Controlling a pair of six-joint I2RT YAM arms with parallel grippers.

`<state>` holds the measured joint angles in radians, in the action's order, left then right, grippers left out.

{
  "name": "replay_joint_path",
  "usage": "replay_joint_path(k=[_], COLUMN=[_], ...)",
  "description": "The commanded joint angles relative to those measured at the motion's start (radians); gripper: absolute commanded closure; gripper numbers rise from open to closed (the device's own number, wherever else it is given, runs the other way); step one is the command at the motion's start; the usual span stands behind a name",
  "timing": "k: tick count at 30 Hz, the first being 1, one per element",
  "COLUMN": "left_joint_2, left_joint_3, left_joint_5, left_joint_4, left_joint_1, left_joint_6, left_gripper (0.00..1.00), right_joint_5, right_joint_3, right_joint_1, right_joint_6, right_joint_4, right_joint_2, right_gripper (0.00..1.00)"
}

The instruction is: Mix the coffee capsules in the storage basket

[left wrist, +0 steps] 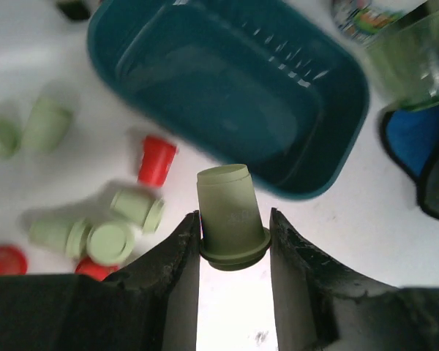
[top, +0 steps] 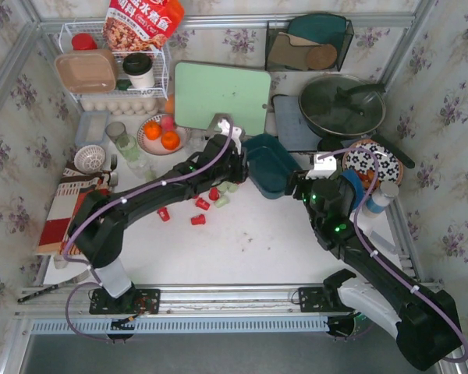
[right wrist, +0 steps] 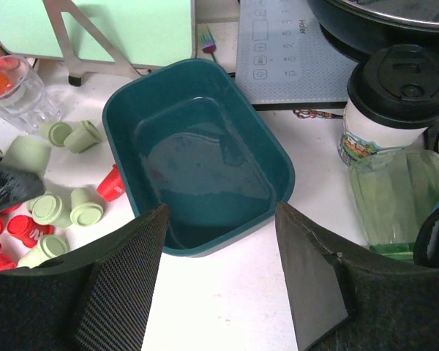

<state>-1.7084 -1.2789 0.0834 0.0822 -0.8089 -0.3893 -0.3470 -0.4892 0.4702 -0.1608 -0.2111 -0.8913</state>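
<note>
Lying loose on the table, red and green coffee capsules sat left of the storage basket; left gripper was pinching one green capsule just short of the tub's rim, and right gripper hung wide open at its near end, holding nothing.

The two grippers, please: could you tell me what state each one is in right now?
Left gripper: closed on a pale green capsule.
Right gripper: open, holding nothing.
</note>
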Motion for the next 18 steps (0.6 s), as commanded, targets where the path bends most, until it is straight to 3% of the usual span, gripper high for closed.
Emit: replay_joint_path(k=[1,10,18], left_joint_2=[-0.078,-0.299,-0.398], left_joint_3=[-0.085,-0.285,-0.353], left_joint_5=[-0.145,-0.122,-0.070], left_joint_4=[-0.137,-0.087,-0.067], left_joint_1=[0.024,0.034,0.034], left_joint_6=[0.057,0.065,0.086], left_gripper=[0.76,0.66,0.52], right_joint_5=[-0.045,-0.055,-0.055], right_joint_3=[0.006,0.008,0.008], right_joint_1=[0.001,0.000,0.000], right_joint_6=[-0.009,-0.015,-0.016], right_joint_4=[-0.043,-0.047,-0.050], right_joint_2=[0.011,0.009,0.002], right_gripper=[0.32,0.32,0.32])
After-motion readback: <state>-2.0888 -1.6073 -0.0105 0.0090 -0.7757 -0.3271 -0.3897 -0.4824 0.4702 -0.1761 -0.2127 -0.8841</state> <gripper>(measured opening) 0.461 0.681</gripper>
